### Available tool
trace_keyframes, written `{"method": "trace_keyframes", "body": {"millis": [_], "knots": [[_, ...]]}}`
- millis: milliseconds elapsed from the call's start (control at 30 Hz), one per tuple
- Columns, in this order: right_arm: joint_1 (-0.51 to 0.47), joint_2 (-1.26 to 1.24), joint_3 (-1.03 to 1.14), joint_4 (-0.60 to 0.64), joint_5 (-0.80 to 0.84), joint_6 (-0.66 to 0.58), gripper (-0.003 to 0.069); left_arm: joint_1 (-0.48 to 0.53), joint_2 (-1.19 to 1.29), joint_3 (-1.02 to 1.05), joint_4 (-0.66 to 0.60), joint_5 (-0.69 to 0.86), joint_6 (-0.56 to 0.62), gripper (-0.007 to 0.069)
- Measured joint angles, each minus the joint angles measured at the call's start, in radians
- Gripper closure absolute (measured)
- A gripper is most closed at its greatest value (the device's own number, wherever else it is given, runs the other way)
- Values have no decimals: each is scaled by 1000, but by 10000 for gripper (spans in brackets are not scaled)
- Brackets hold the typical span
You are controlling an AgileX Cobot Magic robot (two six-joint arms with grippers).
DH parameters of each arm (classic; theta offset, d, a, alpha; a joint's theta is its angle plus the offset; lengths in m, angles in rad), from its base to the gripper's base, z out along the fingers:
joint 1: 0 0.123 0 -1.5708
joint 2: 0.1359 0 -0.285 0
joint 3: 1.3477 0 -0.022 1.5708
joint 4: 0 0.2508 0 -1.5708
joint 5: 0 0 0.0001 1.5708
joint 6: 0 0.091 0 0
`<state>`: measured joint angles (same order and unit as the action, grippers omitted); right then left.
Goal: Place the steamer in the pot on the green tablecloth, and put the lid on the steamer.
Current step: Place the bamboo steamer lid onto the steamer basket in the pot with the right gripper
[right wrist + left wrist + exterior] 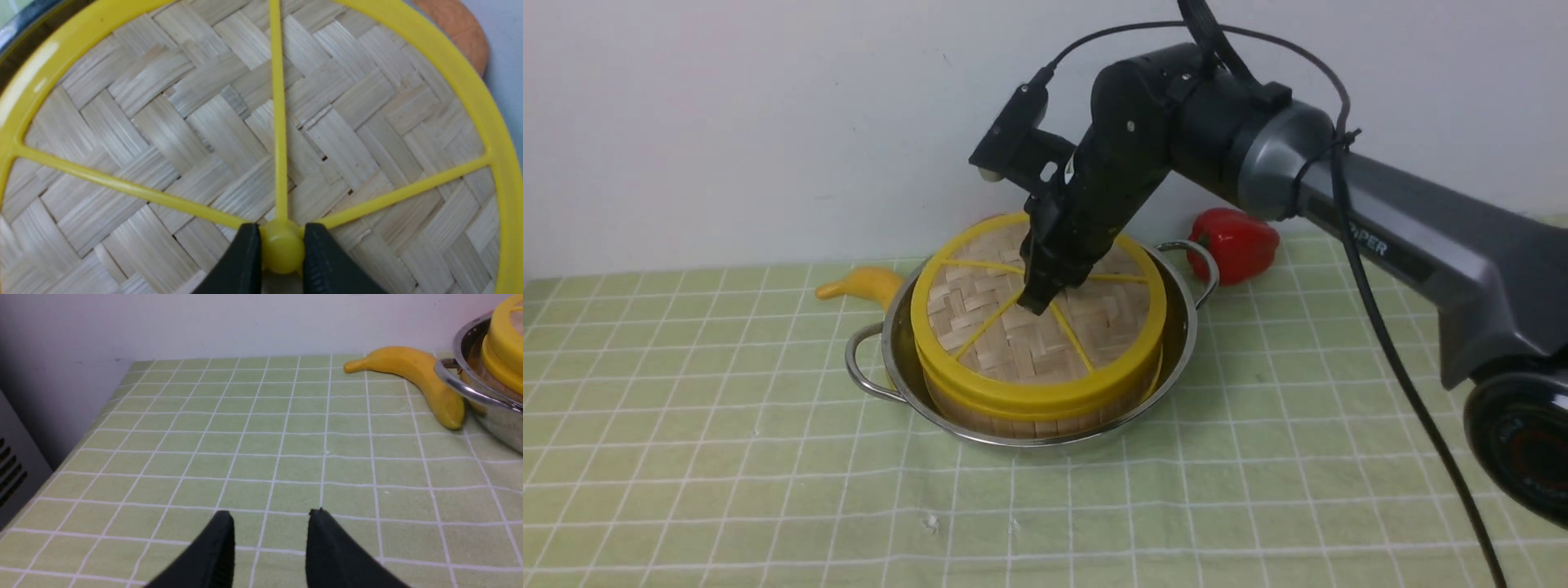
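Steamer (1045,412) sits in the pot (1176,359), lid (1029,327) on top, right gripper (282,253) pinching its knob (282,249) — only letting go remains; left gripper (269,535) spread, empty.

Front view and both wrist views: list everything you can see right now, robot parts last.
green tablecloth: one, light green with white grid, covers the table
pot: one, shiny steel, centre of the cloth
steamer: one, bamboo, inside the pot
lid: one, woven bamboo with yellow rim, on the steamer
banana: one, yellow, beside the pot's left
red pepper: one, behind the pot's right
left gripper: open, over bare cloth
right gripper: shut on the lid's knob
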<state>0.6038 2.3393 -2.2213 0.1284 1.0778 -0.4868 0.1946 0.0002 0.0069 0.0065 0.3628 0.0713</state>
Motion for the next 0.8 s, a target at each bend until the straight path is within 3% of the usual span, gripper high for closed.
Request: {"method": "trace_keyframes", "body": {"millis": [333, 400, 467, 533, 600, 700, 800], "knots": [[0, 14, -4, 2, -7, -16, 511, 0, 0, 0, 0, 0, 0, 382], [0, 7, -4, -4, -12, -13, 472, 0, 0, 0, 0, 0, 0, 382], [0, -20, -5, -29, -9, -2, 338, 0, 0, 0, 0, 0, 0, 382], [0, -36, -9, -38, 6, 0, 285, 0, 0, 0, 0, 0, 0, 382], [0, -94, -36, -54, 69, 10, 155, 0, 0, 0, 0, 0, 0, 382], [0, -164, -79, -60, 126, 35, 87, 0, 0, 0, 0, 0, 0, 382], [0, -242, -138, -65, 138, 87, 86, 0, 0, 0, 0, 0, 0, 382]]}}
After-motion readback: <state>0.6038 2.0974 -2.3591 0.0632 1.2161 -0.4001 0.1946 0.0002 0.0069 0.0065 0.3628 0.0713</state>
